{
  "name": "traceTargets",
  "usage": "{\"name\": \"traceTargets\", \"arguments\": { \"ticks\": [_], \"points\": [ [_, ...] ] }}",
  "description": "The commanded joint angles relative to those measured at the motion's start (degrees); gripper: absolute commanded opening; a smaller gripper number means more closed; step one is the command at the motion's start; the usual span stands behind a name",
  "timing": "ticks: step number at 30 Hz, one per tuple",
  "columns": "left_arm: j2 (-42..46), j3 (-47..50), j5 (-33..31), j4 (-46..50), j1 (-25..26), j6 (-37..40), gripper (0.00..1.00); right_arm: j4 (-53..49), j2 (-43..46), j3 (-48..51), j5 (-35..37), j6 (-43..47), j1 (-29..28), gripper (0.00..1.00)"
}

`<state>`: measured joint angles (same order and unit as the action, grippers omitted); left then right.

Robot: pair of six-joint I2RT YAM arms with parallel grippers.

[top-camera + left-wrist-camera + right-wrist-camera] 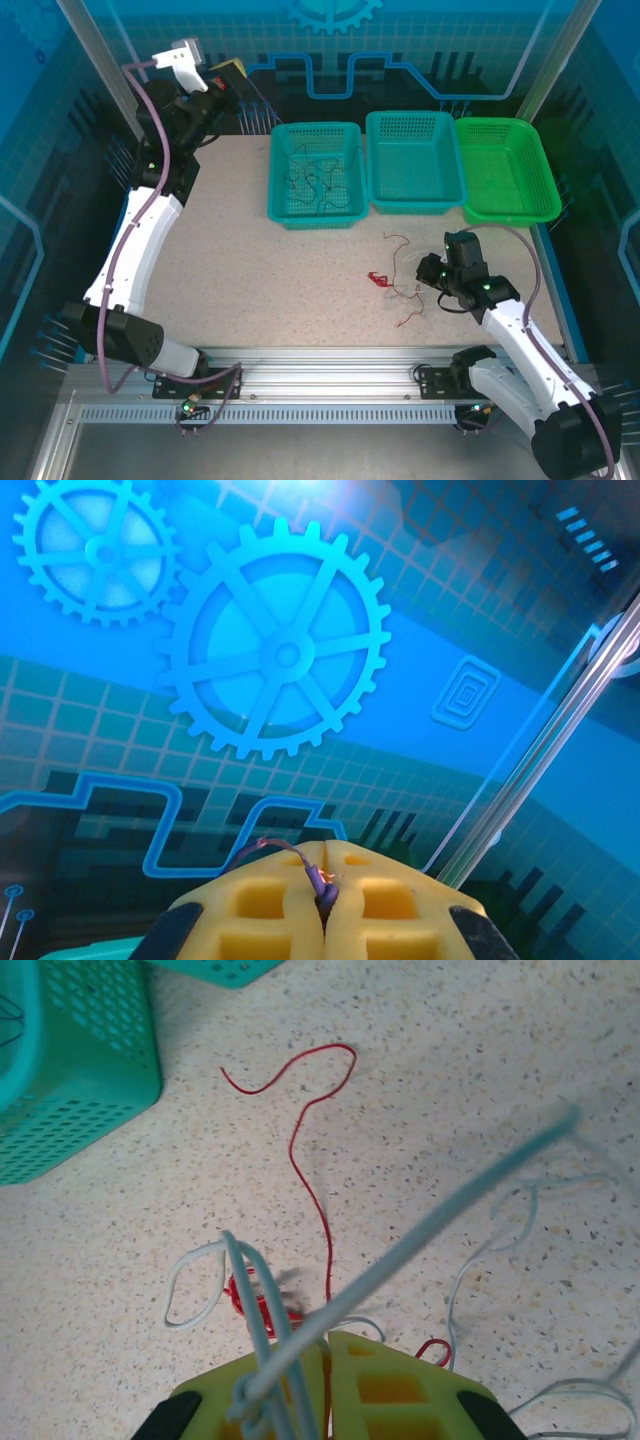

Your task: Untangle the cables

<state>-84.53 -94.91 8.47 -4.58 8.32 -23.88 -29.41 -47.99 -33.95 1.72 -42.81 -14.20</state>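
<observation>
One speckled tabletop is carrying everything. Two arms are rising from its near edge: the left arm is stretching up well to the left of the middle basket, and the right arm is bending in on the near side of that basket. Three baskets are sitting in a row at the far edge. The left basket is standing just beside the middle one and is holding a few dark thin wires. The green basket is standing just beside it on the other side.

The right hand is hanging low over the tabletop, nearer than the middle basket and apart from it, with its yellow fingers closed on the whitish wires. The left hand is pressing its fingers together on a thin purplish wire, raised against the blue back wall.

The cables are lying in a loose tangle at the right hand. The red wire is curling away from them, and a small bunched coil of red wire is lying at their left edge.
</observation>
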Motion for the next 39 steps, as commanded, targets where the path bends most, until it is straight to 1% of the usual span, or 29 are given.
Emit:
{"name": "traceTargets", "arguments": {
  "ticks": [1,4,12,14,18,22,25,31,33,34,36,38,39],
  "points": [
    [-1.5,-4.0,1.9,-2.2,0.1,1.2,0.0,-4.1,1.1,-2.1,-1.1,3.2,0.6,0.0],
    [-4.7,-6.9,4.6,-3.3,0.3,-1.4,0.0,-4.5,1.6,-2.1,-1.1,3.4,0.5,0.0],
    [-12.9,-11.7,6.9,-4.6,2.4,-3.3,0.0,-5.0,2.7,-1.4,-1.1,3.2,0.6,0.0],
    [-14.9,-12.7,7.6,-4.8,2.4,-3.1,0.0,-5.1,3.1,-1.2,-0.9,3.1,0.6,0.0],
    [-18.5,-14.7,6.8,-2.6,2.4,-1.3,0.0,-5.6,3.9,-0.7,-0.7,3.2,0.6,0.0],
    [-19.9,-12.6,4.3,-2.0,2.4,-0.5,0.0,-5.9,4.1,-0.7,-0.6,3.7,0.6,0.0],
    [-21.0,-9.7,4.5,-2.0,2.5,-0.6,0.0,-5.8,4.0,-0.6,-0.3,3.9,0.6,0.0],
    [-23.1,-4.0,3.6,1.6,3.4,3.9,0.0,-5.3,2.3,-1.1,-0.5,4.8,0.7,0.0],
    [-23.8,-2.7,2.5,2.5,4.0,5.4,0.0,-5.3,1.5,-1.6,-0.5,5.2,0.6,0.0],
    [-24.0,-2.6,2.2,2.9,4.3,6.1,0.02,-5.2,1.2,-1.7,-0.5,5.4,0.7,0.0],
    [-24.5,-3.0,1.9,4.4,5.1,8.3,0.18,-5.0,0.3,-2.2,-0.8,5.8,0.7,0.0],
    [-23.9,-3.7,3.3,4.6,5.6,10.1,0.35,-5.2,-0.5,-3.1,-1.2,6.7,0.7,0.0],
    [-23.2,-4.3,3.9,4.8,5.9,11.3,0.41,-5.5,-1.0,-3.7,-1.2,7.1,0.7,0.0]
  ]
}}
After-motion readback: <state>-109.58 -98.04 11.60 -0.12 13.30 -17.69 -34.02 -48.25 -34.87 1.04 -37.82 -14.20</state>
